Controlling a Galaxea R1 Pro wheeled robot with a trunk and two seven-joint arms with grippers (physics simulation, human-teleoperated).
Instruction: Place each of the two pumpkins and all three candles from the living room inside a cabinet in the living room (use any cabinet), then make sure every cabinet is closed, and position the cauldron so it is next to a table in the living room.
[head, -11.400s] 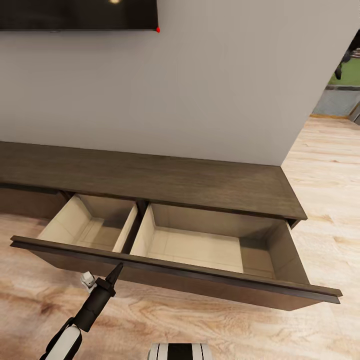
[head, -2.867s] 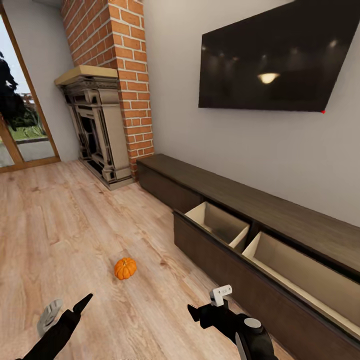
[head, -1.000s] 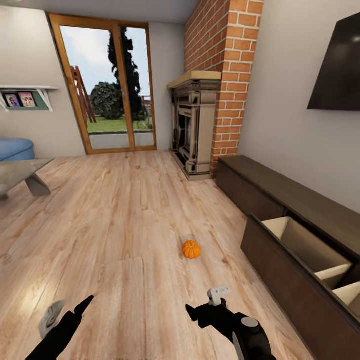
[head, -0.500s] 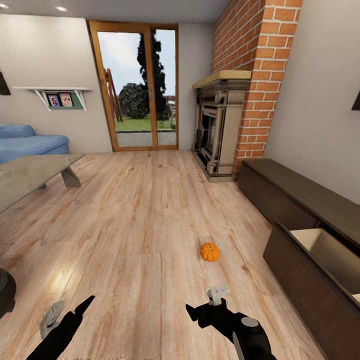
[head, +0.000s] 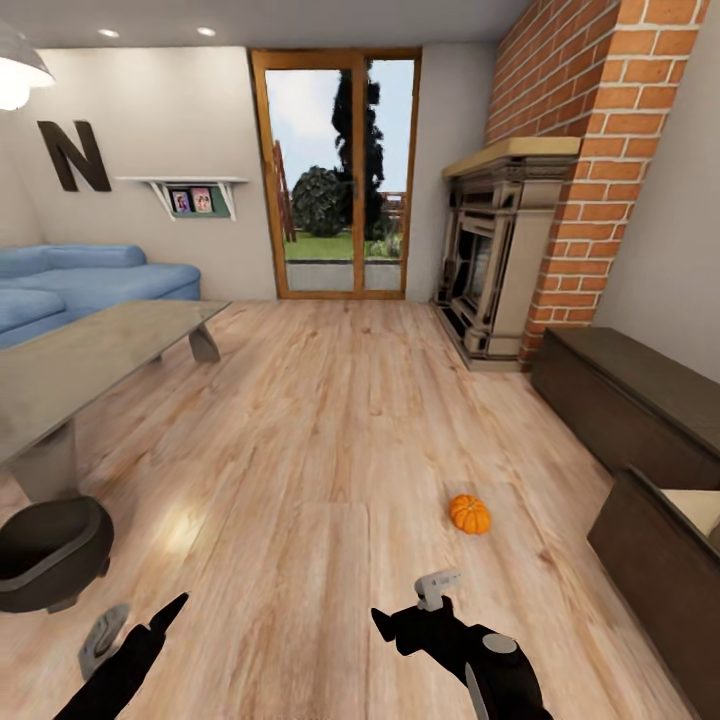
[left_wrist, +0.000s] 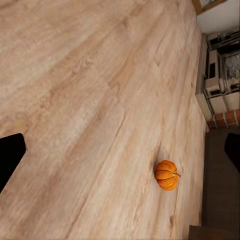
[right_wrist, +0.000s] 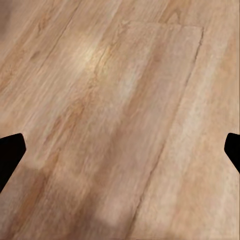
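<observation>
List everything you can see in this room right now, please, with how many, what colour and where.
pumpkin: one, orange, on the floor near the cabinet
cauldron: one, black, on the floor beside the table
table: one, grey, at left
cabinet: one, dark brown, along the right wall, a drawer pulled out
sofa: one, blue, far left
fireplace: one, beige, against a red brick chimney
glass door: one, wood-framed, far wall
letter N: one, dark, on the wall
left gripper: one, black, open, empty
right gripper: one, black, open, empty
</observation>
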